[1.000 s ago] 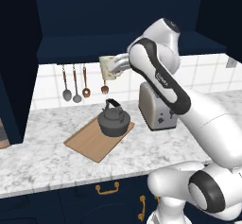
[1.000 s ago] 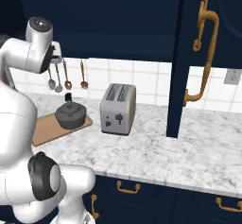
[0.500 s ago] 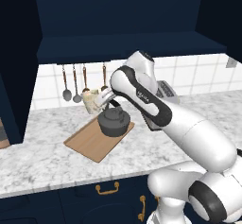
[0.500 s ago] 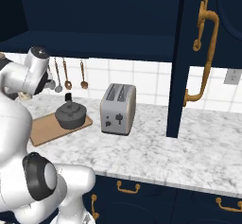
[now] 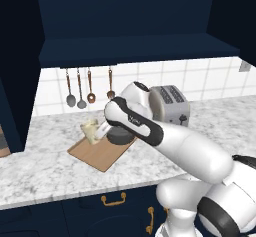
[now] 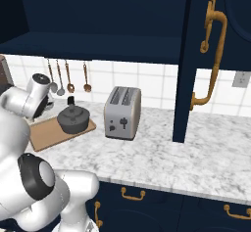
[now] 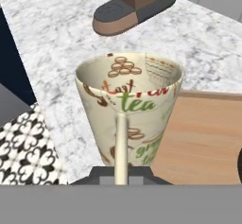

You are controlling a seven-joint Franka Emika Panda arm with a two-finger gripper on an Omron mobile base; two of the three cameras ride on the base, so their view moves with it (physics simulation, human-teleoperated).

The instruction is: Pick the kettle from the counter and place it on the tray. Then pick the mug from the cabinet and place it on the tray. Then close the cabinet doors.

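Note:
My gripper [image 5: 103, 130] is shut on the side handle of the cream mug [image 5: 90, 130], which hangs upright, low over the left end of the wooden tray [image 5: 97, 153]. The hand view looks into the mug [image 7: 128, 106], printed with tea words, with the gripper [image 7: 121, 173] clamped on its handle and the tray [image 7: 203, 138] to the right. The dark grey kettle [image 6: 74, 119] stands on the tray [image 6: 49, 134]; my arm partly covers the kettle [image 5: 120, 136]. The cabinet [image 5: 125, 21] stands open above, with its right door [image 6: 215, 55] swung out.
A silver toaster [image 6: 122, 112] stands on the marbled counter [image 6: 162, 152] right of the tray. Several utensils [image 5: 80, 88] hang on the tiled wall behind. A brown and grey appliance base [image 7: 134, 5] sits on the counter beyond the mug. The open left door [image 5: 15, 86] is at the far left.
The arm has swung down and to the left, carrying the mug from cabinet height to just above the left end of the tray. Kettle and toaster have not moved.

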